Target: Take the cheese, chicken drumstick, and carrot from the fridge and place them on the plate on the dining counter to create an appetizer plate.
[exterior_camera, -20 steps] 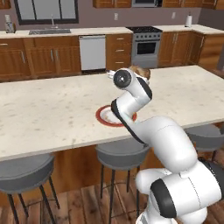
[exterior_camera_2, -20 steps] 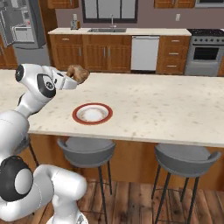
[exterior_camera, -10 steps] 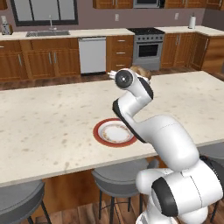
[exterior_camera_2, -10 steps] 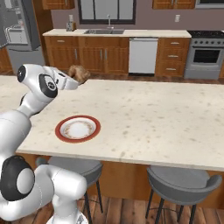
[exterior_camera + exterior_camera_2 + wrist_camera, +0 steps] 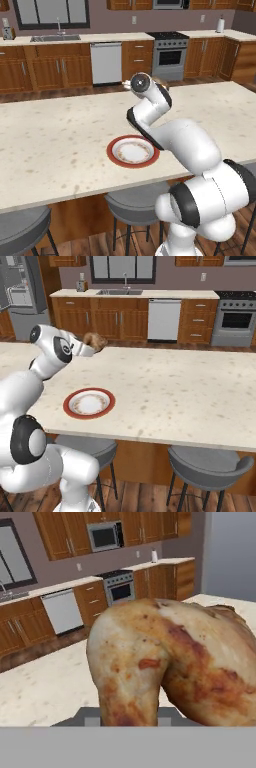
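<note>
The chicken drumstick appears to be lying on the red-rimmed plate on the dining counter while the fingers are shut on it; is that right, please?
Not quite: the chicken drumstick is held in the air above the dining counter, as the right base view shows. The red-rimmed plate holds no food, and the fingers are indeed shut on the drumstick.

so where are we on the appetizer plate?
Done: nothing visibly. The plate on the dining counter holds no food. In hand: the gripper is shut on the chicken drumstick, held above the counter, not yet over the plate. Left: set it down, then cheese and carrot.
</note>
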Tool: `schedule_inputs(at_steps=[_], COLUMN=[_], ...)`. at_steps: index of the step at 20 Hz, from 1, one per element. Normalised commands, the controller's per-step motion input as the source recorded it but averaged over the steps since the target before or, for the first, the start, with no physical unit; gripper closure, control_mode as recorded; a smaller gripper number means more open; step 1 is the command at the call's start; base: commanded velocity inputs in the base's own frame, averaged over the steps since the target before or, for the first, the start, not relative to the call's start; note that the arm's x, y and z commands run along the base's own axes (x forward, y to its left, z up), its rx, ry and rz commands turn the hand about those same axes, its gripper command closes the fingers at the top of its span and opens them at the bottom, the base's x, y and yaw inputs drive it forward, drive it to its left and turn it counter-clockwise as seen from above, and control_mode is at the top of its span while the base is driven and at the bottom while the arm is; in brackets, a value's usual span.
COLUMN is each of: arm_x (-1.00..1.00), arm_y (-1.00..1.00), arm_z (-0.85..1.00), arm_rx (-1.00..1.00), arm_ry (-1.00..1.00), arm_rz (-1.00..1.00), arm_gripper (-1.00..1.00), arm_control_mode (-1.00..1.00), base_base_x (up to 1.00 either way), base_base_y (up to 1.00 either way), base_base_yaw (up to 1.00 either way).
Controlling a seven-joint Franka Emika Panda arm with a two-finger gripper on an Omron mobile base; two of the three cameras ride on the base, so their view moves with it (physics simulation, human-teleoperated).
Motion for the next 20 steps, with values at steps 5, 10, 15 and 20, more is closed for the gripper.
schedule_inputs(at_steps=[5, 10, 15, 20], arm_x=[0.53, 0.14, 0.00, 0.02], arm_y=[0.00, 0.02, 0.10, 0.21], arm_z=[-0.22, -0.63, -0.90, -0.93], arm_rx=[0.04, 0.03, 0.02, 0.00], arm_ry=[0.43, 0.51, 0.39, 0.27], arm_rz=[0.00, 0.00, 0.01, 0.02], arm_gripper=[1.00, 1.00, 1.00, 1.00], arm_control_mode=[-1.00, -1.00, -1.00, -1.00], base_base_x=[0.00, 0.00, 0.00, 0.00], base_base_y=[0.00, 0.00, 0.00, 0.00], base_base_yaw=[0.00, 0.00, 0.00, 0.00])
